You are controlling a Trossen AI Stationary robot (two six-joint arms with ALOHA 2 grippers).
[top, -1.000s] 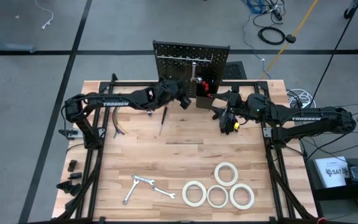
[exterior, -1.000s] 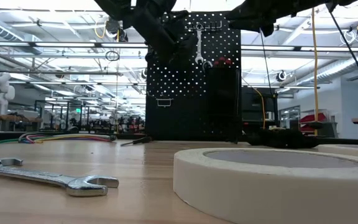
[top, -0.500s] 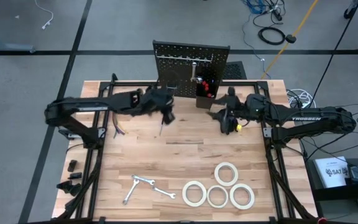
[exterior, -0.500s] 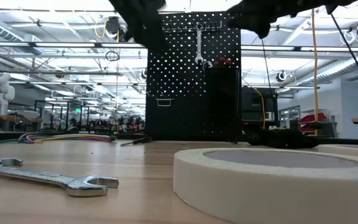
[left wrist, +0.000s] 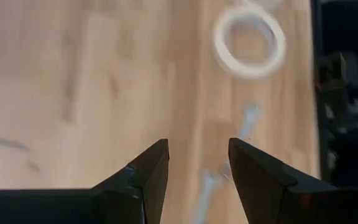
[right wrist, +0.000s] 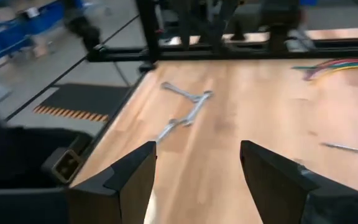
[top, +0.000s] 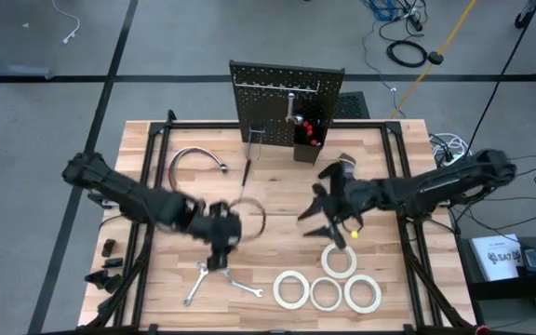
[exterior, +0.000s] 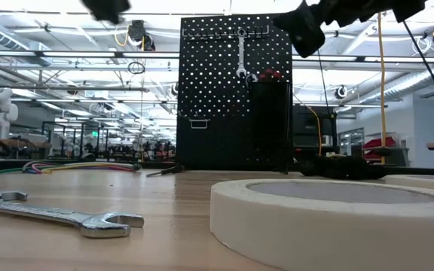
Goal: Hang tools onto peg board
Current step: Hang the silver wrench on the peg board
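Note:
My left gripper (top: 218, 253) (left wrist: 197, 146) is open and hovers above three silver wrenches (top: 214, 279) (left wrist: 229, 168) lying flat near the table's near edge. Open too, my right gripper (top: 316, 223) (right wrist: 197, 149) hangs over the table beside the farthest of several white tape rolls (top: 340, 261). Both show at the top of the low view. The black peg board (top: 287, 88) (exterior: 236, 90) stands upright at the far edge, with one wrench (exterior: 242, 56) hanging on a hook and red-handled tools (top: 310, 130) in its box bin. A thin screwdriver (top: 245, 174) lies in front of it.
A curved bundle of coloured wires lies on the far left part of the table. The other tape rolls (top: 326, 294) sit in a row along the near edge. Bare wood shows in the table's middle (top: 277, 200). Black frame rails (top: 147, 242) run along both sides.
Both arms have pulled back from the peg board toward the near edge. The left gripper has swung quickly from the board's front to above the wrenches, uncovering the bundle of coloured wires. The right gripper has moved from beside the bin toward the tape rolls.

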